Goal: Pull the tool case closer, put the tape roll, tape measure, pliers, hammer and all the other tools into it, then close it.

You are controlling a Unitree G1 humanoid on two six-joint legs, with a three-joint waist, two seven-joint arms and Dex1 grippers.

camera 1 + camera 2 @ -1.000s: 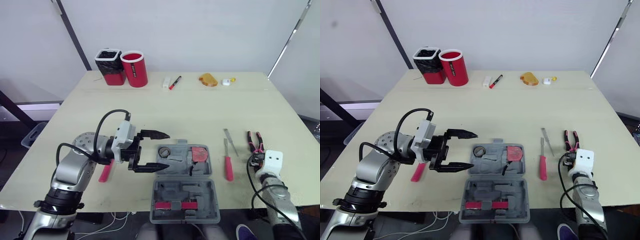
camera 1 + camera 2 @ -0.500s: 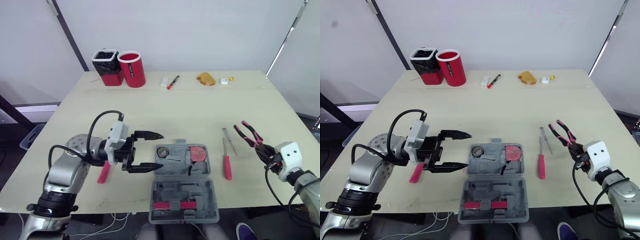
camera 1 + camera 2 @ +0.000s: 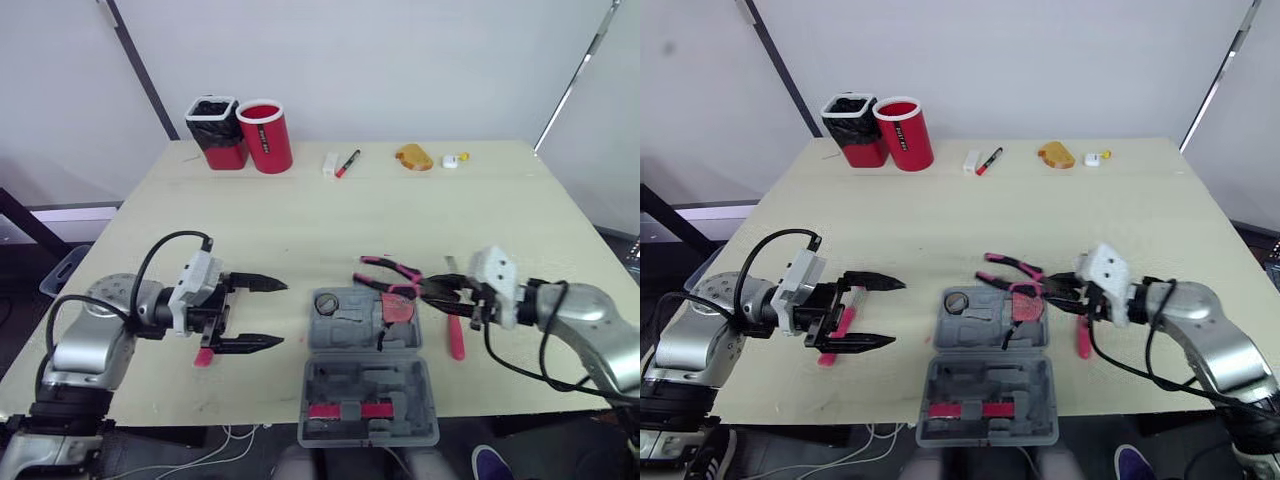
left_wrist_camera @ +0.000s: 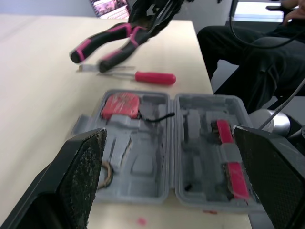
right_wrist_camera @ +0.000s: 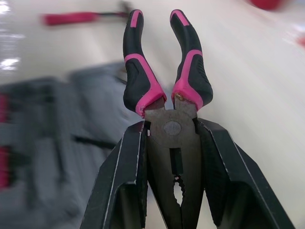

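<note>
One open tool case [image 3: 340, 385] lies low at centre frame. Left of it the left gripper [image 3: 262, 313] hangs spread and empty. The right gripper [image 3: 440, 292], clamped on the pliers [image 3: 385, 272] by their head, holds them over the case's upper half and should level the handles above a recess before lowering.

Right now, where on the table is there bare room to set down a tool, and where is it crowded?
Bare: the wide middle of the table, between the back row (red cup, marker) and the tool case. Crowded: around the case, with the left gripper left of it, pliers in the right gripper over its far edge, a screwdriver on its right.
</note>
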